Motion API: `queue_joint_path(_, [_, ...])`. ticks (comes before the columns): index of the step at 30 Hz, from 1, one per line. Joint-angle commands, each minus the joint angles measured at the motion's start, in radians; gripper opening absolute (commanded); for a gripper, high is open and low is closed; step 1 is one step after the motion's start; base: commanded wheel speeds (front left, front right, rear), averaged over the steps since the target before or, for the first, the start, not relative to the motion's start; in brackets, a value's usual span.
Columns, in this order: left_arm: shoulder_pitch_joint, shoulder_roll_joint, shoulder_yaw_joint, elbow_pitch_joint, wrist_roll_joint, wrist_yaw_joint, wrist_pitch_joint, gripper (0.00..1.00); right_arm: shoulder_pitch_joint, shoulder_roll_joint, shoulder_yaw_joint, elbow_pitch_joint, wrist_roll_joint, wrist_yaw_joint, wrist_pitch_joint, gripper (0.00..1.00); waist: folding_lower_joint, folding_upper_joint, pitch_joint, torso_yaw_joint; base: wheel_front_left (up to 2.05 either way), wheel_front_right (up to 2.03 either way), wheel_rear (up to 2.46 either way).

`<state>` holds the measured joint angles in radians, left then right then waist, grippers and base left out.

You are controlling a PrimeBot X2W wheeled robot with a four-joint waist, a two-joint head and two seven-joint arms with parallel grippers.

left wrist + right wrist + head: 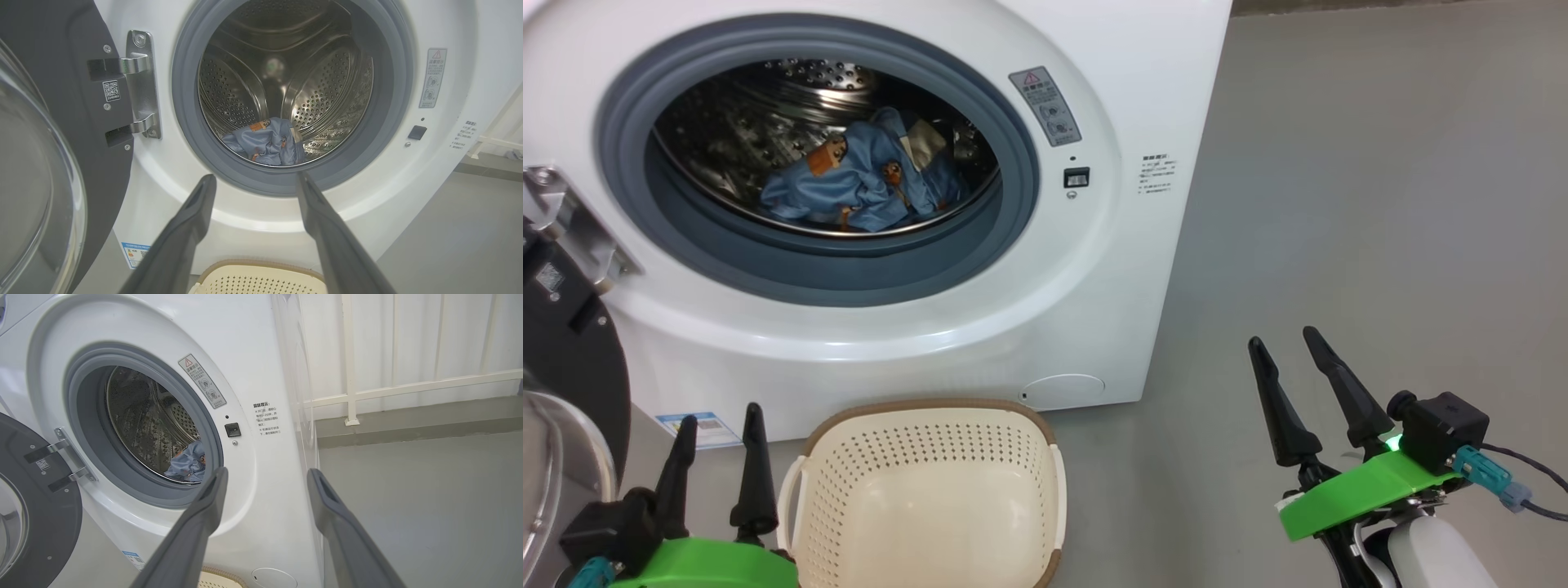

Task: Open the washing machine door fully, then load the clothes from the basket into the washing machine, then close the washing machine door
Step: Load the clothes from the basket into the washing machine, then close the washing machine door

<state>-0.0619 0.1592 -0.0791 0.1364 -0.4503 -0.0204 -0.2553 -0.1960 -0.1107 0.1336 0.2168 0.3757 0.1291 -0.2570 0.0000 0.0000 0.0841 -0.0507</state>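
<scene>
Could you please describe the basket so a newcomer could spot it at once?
Find the big white washing machine with its round opening. On the grey floor right before it stands the basket. Cream perforated walls and a brown woven rim set it apart from the plain white machine.

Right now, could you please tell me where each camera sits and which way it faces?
Head: on the head, looking down at the washing machine, the basket, left gripper and right gripper.
Left wrist: faces straight into the drum; own fingers rise from below.
Right wrist: faces the machine's front slantwise; own fingers below.
Shared: all three see the clothes in the drum.
</scene>
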Motion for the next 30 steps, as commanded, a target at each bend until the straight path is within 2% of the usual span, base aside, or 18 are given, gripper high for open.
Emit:
queue_joint_path(1, [-0.01,0.014,0.044,-0.032,0.015,-0.003,-0.006,1.0,0.003,-0.007,0.019,-0.024,0.008,0.002,-0.005,1.0,0.0,0.0,-0.008,0.01,0.0,0.0,0.0])
queue_joint_path(15, [0.013,-0.03,0.093,-0.044,0.091,-0.035,-0.006,1.0,0.003,-0.023,0.03,-0.018,0.011,0.002,-0.005,1.0,0.0,0.0,-0.017,0.021,0.0,0.0,0.0])
queue_joint_path(30, [0.011,-0.063,0.121,-0.025,0.119,-0.073,-0.006,1.0,0.003,-0.031,0.038,-0.012,0.015,0.002,-0.005,1.0,0.0,0.0,-0.021,0.021,0.0,0.0,0.0])
